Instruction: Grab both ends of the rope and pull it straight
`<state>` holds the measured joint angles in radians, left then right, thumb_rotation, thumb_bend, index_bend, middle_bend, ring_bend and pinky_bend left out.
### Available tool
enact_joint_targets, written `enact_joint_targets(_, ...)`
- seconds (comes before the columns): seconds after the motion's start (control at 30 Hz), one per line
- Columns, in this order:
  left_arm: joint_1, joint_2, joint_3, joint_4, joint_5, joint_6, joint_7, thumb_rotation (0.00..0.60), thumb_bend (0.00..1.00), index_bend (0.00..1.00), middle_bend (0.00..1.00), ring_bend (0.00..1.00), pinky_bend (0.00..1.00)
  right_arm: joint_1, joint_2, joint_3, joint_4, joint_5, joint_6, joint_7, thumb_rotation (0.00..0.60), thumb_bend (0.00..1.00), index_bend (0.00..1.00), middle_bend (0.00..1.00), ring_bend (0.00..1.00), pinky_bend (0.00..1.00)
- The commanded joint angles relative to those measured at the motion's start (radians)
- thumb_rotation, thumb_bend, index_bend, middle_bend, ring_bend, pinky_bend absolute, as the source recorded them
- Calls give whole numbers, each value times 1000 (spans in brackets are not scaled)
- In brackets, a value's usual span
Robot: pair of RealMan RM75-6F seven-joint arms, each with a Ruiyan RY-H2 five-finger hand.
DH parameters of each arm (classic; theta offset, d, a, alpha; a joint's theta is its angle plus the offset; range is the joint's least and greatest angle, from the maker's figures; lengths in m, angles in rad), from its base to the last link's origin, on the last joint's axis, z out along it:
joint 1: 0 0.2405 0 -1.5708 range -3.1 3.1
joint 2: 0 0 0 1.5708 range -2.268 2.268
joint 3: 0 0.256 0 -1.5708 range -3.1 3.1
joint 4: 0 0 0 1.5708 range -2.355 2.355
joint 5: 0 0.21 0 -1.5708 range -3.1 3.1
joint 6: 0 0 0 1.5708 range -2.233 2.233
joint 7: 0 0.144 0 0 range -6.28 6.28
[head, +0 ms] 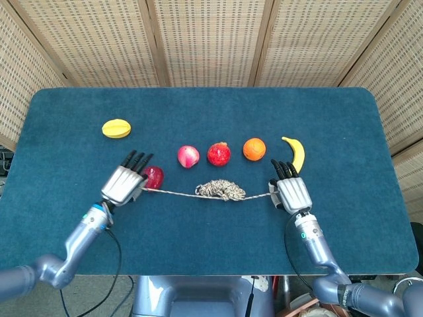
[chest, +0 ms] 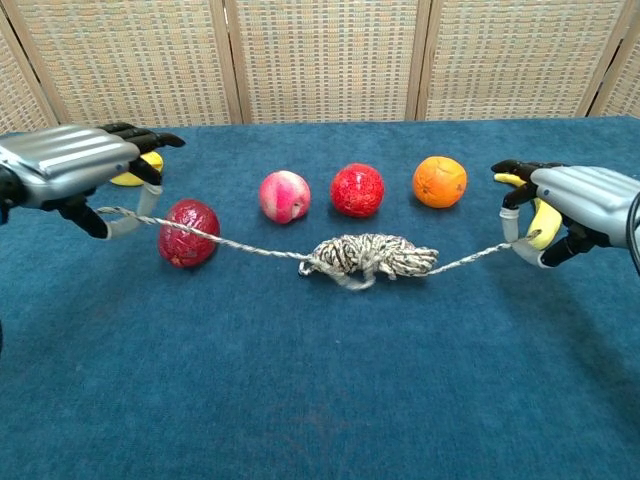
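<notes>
A speckled white rope [head: 221, 190] [chest: 368, 256] lies across the blue table, its middle still a tangled bundle. A taut strand runs left from the bundle to my left hand [head: 123, 184] [chest: 72, 165], which pinches that end above the cloth. The other strand runs right to my right hand [head: 291, 193] [chest: 575, 200], which pinches the right end. The left strand passes over the dark red fruit [head: 153, 177] [chest: 188, 232].
Beyond the rope stand a pink peach [head: 188, 156] [chest: 284, 195], a red pomegranate [head: 219, 154] [chest: 357, 190] and an orange [head: 254, 149] [chest: 440, 181]. A banana [head: 295, 153] lies by my right hand. A yellow starfruit [head: 116, 128] sits at the far left.
</notes>
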<state>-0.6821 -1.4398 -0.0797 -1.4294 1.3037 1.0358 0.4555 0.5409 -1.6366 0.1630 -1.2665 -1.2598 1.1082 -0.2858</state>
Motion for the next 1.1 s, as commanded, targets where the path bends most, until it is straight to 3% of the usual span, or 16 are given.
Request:
enact_joint_targets(0.03,26,53,-1,20,-4,16,-43,600,656,827,0,0,0,-5,8,-3,-5,-2,7,-10,600,434,742,0,0,0)
enact_joint_targets(0.53,71,112,9,106,19,25,-173,600,657,827,0,0,0,-35,110,-3,-76,18,36,-85,600,434,742,0,0,0)
enact_joint_targets(1.1,94,118,11,137,29,27,-199,600,656,828,0,0,0,-60,161,13,-93,56,72,-139,600,434,742,0,0,0)
